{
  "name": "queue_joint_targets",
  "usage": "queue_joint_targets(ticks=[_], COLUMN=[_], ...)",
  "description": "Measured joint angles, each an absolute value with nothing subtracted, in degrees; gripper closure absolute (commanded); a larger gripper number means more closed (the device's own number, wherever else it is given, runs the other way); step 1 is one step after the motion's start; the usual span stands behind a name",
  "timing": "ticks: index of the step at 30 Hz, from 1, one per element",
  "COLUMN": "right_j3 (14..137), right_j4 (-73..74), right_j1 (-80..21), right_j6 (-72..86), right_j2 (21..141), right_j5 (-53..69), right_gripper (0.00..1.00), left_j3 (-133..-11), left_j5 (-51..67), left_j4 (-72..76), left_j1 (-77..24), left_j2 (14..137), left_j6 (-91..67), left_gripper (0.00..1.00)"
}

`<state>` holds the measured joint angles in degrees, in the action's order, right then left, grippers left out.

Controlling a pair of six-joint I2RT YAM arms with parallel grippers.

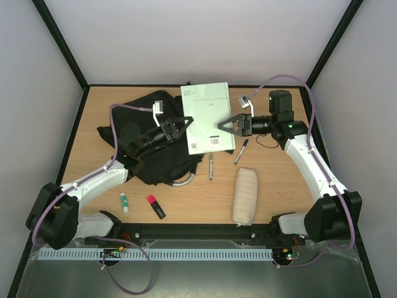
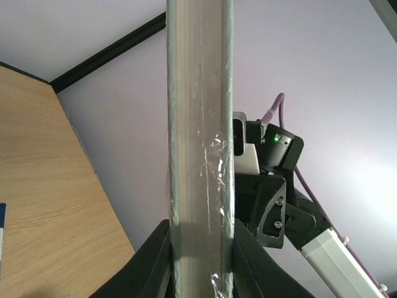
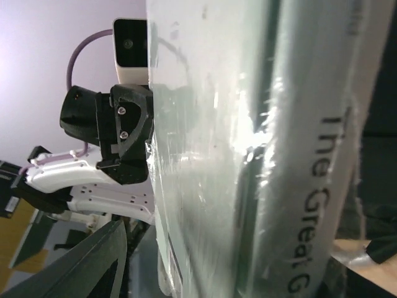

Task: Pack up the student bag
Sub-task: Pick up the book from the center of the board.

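The left gripper (image 1: pixel 187 122) is pinching the white book (image 1: pixel 208 112) by its left edge, holding it partly over the black student bag (image 1: pixel 155 166) lying left-centre on the counter (image 1: pixel 279 180). The right gripper (image 1: pixel 221 126) is sitting at the opposite edge, its squeeze impossible to tell.

we see a black student bag (image 1: pixel 155 160) with a grey handle (image 1: pixel 186 181) on the light wood-grain surface (image 1: pixel 285 186). at twelve o'clock, the book (image 1: pixel 208 112) is pale green with a black barcode (image 1: pixel 215 141). the pouch (image 1: pixel 245 195) is cream. the highlighter (image 1: pixel 156 208) is black, capped red. the glue stick (image 1: pixel 124 203) is white, capped green.
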<state>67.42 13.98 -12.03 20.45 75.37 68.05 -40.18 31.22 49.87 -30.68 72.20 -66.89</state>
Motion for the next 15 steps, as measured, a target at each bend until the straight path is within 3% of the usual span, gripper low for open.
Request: queue_joint_targets(ticks=[5,7,11,14,15], right_j3=[67.24,66.83,65.49,64.66,64.05], right_j4=[12.75,12.23,11.44,10.24,10.2], right_j1=[-11.97,-11.9,-11.46,-11.2,-11.25], right_j6=[24.8,26.13,27.68,28.36,28.99], right_j2=[75.07,74.39,73.01,71.96,71.68], right_j5=[67.7,67.07,66.19,66.43,65.82], right_gripper=[0.57,0.65,0.79,0.96,0.99], left_j3=[-40.53,-40.71,-41.8,-41.93,-41.95], left_j5=[31.33,31.48,31.9,31.31,31.2], left_j4=[51.79,52.38,52.34,49.98,49.36], left_j1=[-30.85,-30.92,-31.14,-31.18,-31.16], left_j2=[73.76,74.22,75.0,76.05,76.42], left_j6=[-67.26,-67.26,-66.83,-64.58,-63.68], left_gripper=[0.97,0.91,0.7,0.44,0.41])
